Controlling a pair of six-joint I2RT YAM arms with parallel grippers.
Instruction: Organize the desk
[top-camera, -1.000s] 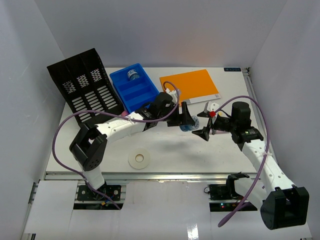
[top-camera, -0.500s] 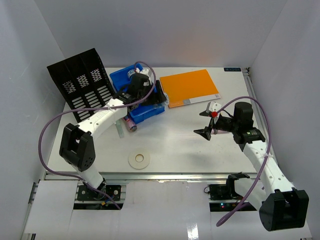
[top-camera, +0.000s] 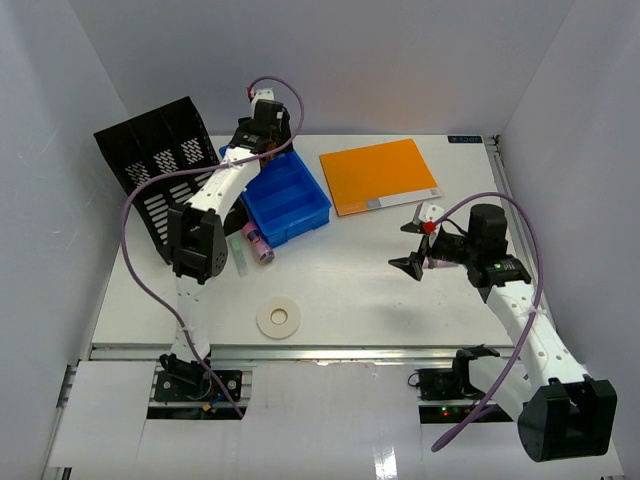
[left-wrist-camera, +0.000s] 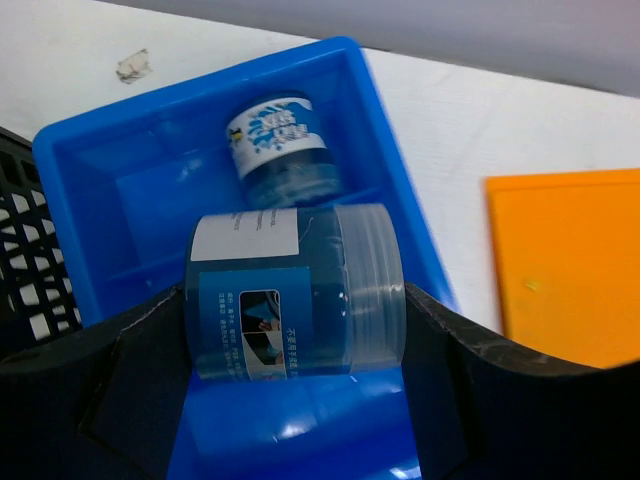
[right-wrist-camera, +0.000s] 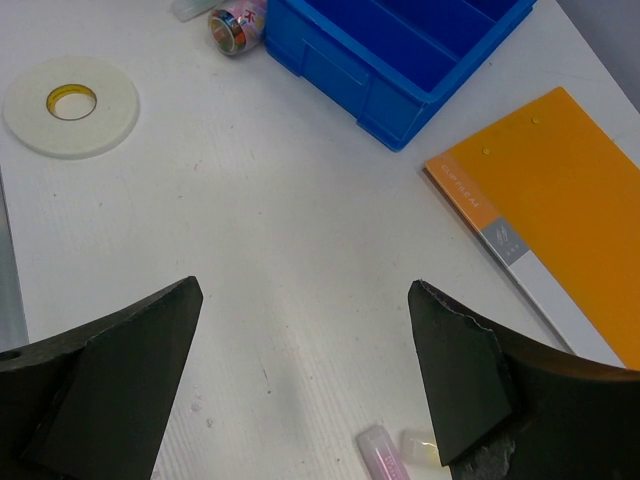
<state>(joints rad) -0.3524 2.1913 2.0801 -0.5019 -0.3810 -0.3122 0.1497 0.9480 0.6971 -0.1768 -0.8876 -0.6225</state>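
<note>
The desk is a large white tabletop. My left gripper reaches to the back, over the far end of the blue tray. In the left wrist view the left gripper is shut on a clear blue-labelled jar, held on its side just above the tray. A second similar jar lies in the tray's far compartment. My right gripper is open and empty above the desk's right half; it also shows in the right wrist view.
A black slotted file rack stands at the back left. An orange notebook lies at the back right. A white tape roll lies near the front. A pink tube lies beside the tray. A small pink stick lies under my right gripper.
My left arm has swung from the desk's middle to the back left, carrying the jar over the blue tray's far end. The right arm has barely moved.
</note>
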